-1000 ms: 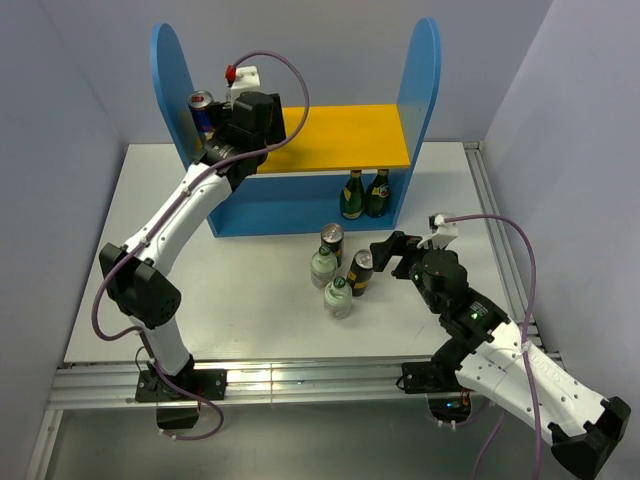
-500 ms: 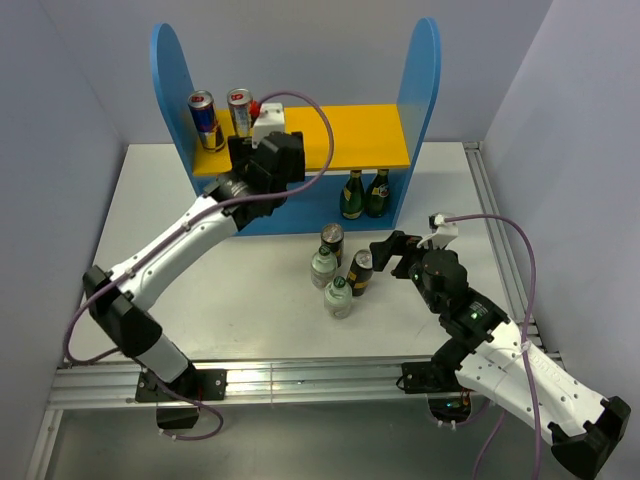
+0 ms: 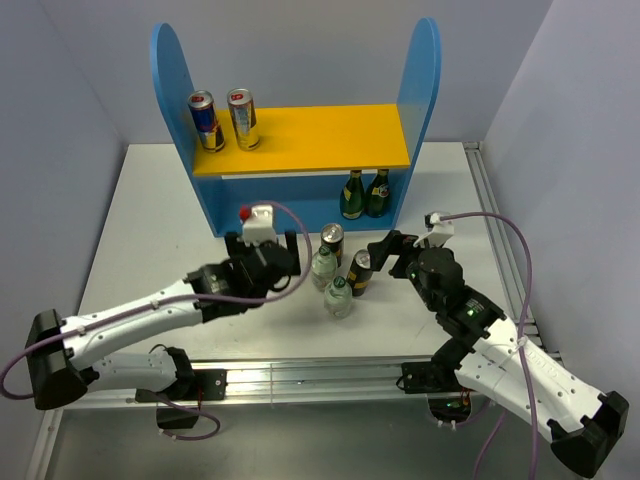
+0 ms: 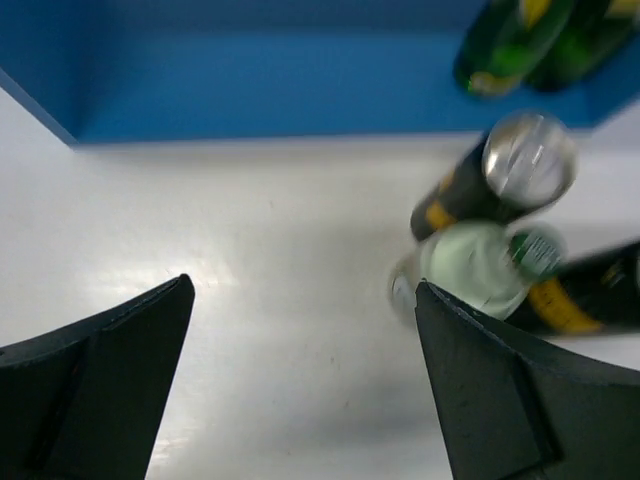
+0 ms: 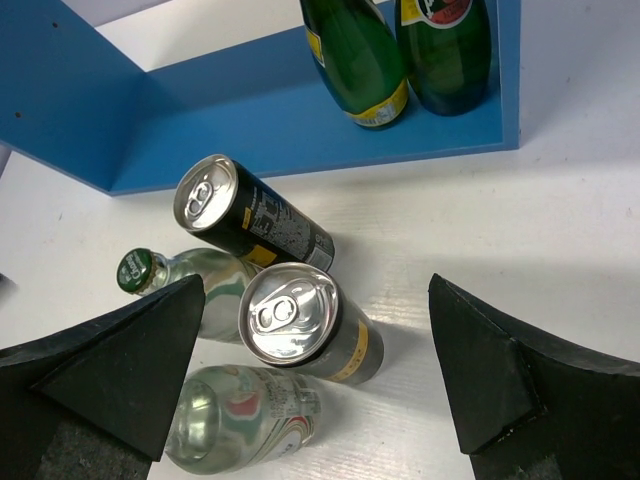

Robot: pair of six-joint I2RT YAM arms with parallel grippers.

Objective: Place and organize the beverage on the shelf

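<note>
Cans and bottles are sitting in three groups. The blue-silver can (image 3: 205,120) and gold can (image 3: 242,118) are standing upright side by side at the left end of the shelf (image 3: 340,135) upper board. Four more are clustering on the bench (image 3: 150,230) just in front of the shelf's lower level. In that cluster the rear black-gold can (image 3: 332,242) is standing closest to the shelf, w/ the rear clear bottle (image 3: 322,266) right against it, the front black-gold can (image 3: 360,272) beside that, and the front clear bottle (image 3: 338,297) farthest from the shelf. Two green bottles (image 3: 352,195) are occupying the lower level's right end. The left tool (image 4: 305,300) is hanging wide open w/ nothing in it, in front of the shelf and left of the cluster. The right tool (image 5: 316,288) is gaping fully too, empty, hovering above the front black-gold can. Handling, as I'm judging it: the cans are looking rigid, smooth and prob. slippery, and I can't tell if they're full or empty. Squeezing mid-body across the round wall is seeming safer than taking the rim. The clear bottles are narrowing at the cap (plastic or glass, can't tell), so gripping the wider body below the shoulder is making more sense. The items are crowding each other, so fingers going in are risking tipping a neighbour.
</note>
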